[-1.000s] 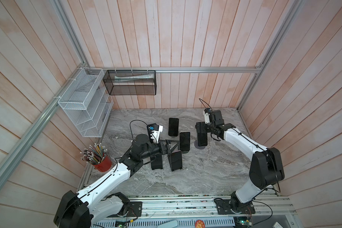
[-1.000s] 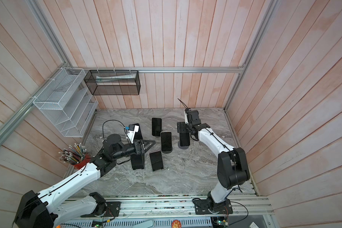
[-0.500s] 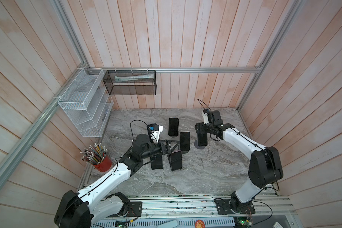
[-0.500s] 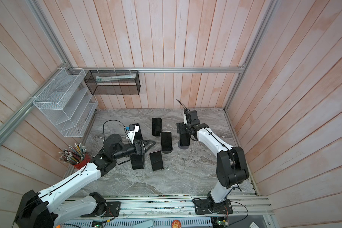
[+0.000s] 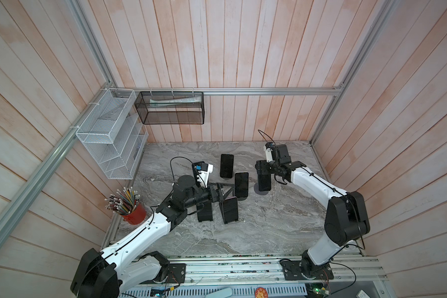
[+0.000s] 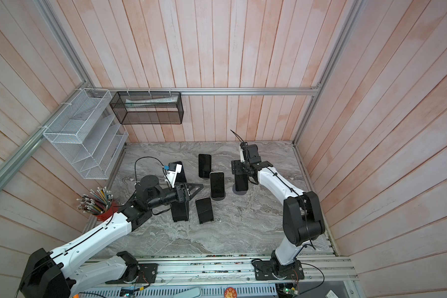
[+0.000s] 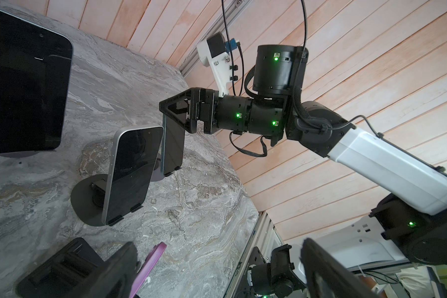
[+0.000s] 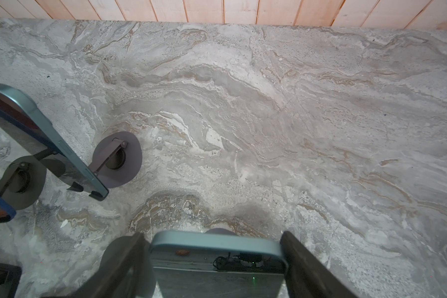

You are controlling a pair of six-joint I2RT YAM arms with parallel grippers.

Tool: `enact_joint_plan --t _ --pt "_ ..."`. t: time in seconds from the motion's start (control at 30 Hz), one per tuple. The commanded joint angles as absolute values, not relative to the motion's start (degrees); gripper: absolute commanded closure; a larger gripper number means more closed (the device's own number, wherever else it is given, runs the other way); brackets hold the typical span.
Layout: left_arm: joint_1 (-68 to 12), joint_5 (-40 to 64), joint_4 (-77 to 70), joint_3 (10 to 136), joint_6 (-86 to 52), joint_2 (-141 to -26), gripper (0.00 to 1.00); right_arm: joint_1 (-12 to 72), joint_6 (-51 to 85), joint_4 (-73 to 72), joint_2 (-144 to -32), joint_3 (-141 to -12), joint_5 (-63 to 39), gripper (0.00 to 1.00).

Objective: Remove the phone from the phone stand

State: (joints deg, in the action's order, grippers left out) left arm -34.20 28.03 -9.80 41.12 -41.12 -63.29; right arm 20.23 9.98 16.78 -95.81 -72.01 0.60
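Observation:
The phone [image 8: 217, 242], teal-edged with a dark screen, stands on the right-hand phone stand [image 5: 258, 190] in both top views. My right gripper [image 8: 214, 268] comes down over its upper end, one finger beside each long side, closing on it. From above, the right gripper [image 5: 265, 170] covers the phone's [image 5: 264, 182] top. Only a sliver of the stand's round base [image 8: 218, 230] shows in the right wrist view. My left gripper [image 5: 221, 194] hangs open mid-table beside a purple-cased phone [image 7: 152, 260], holding nothing.
Other phones on stands crowd the middle: one at the back [image 5: 226, 165], one silver-edged [image 5: 241, 184], one purple-cased [image 5: 229, 212], and a black stand [image 5: 205, 212]. A red pencil cup [image 5: 134, 212] stands at the left edge. Wire racks [image 5: 109, 134] hang on the walls.
The right gripper's jaws have narrowed from wide open towards the phone's sides. The left arm has not moved.

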Motion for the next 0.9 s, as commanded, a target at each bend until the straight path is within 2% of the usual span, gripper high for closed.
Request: enact_joint_plan --t 0.0,0.27,0.87 --pt "-34.36 27.03 -8.90 39.98 -39.55 -63.45 0.00 20.68 9.57 17.46 -96.34 -72.69 1.84 0.17" --pt "-34.40 27.60 -10.22 39.93 -40.34 -63.89 0.00 20.78 10.02 16.03 -95.33 -70.70 1.87 0.22" --pt "-34.37 27.47 -9.66 39.72 -39.75 -63.63 0.00 20.76 10.17 14.34 -93.06 -68.84 2.61 0.26"
